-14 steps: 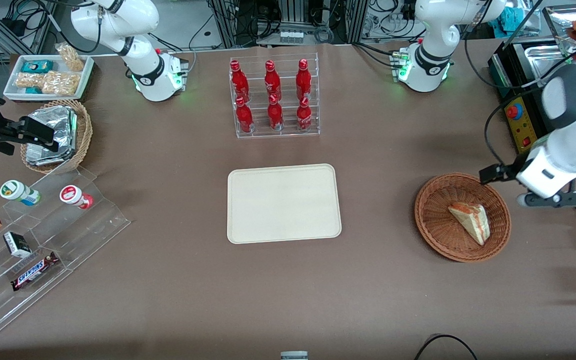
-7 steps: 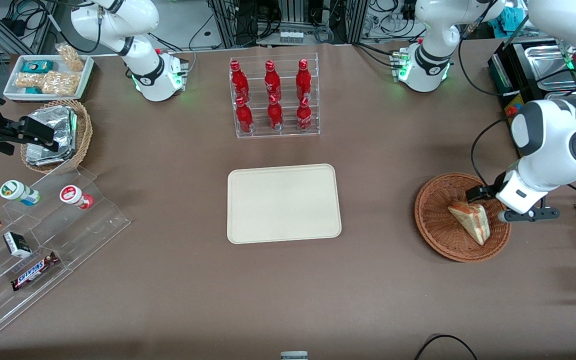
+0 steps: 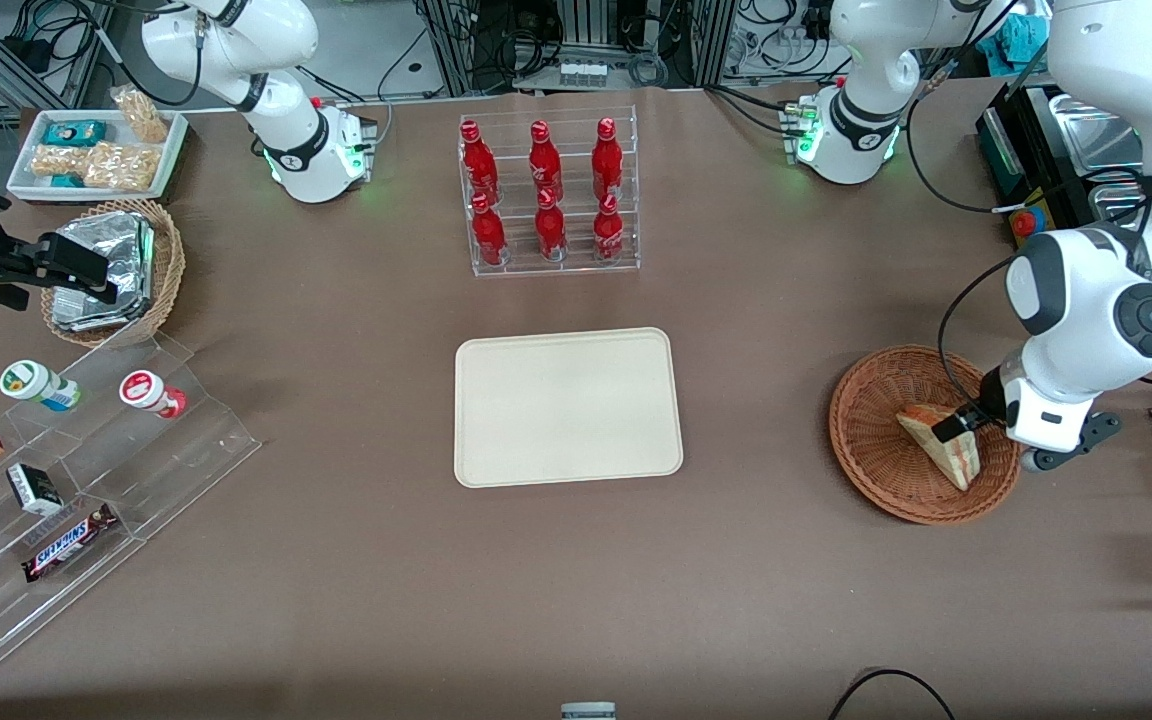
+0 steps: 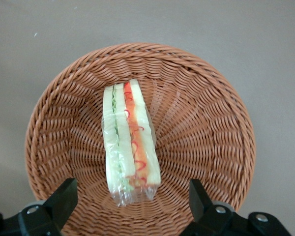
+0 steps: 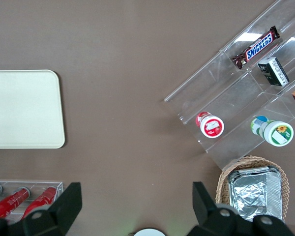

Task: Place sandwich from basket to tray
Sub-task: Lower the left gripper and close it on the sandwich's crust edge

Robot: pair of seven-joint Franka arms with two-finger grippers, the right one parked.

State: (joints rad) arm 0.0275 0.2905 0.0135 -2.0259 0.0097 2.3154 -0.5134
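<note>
The sandwich (image 3: 941, 445), a plastic-wrapped pale wedge with red-orange and green layers, lies in the reddish-brown wicker basket (image 3: 876, 470) toward the working arm's end of the table. In the left wrist view the sandwich (image 4: 129, 142) lies across the basket's bottom (image 4: 201, 123). My left gripper (image 3: 966, 420) hangs just above the basket over the sandwich; it is open and empty, with its fingers (image 4: 64, 199) spread wider than the sandwich and one on each side of it. The cream tray (image 3: 567, 406) sits bare at the table's middle; it also shows in the right wrist view (image 5: 24, 108).
A clear rack of red bottles (image 3: 548, 195) stands farther from the camera than the tray. A tan basket of foil packets (image 3: 111, 270), a white snack bin (image 3: 96, 152) and a clear stepped display (image 3: 86, 480) lie toward the parked arm's end.
My left gripper has moved from beside the basket's rim to above the sandwich and has come lower. The sandwich and the basket have not moved.
</note>
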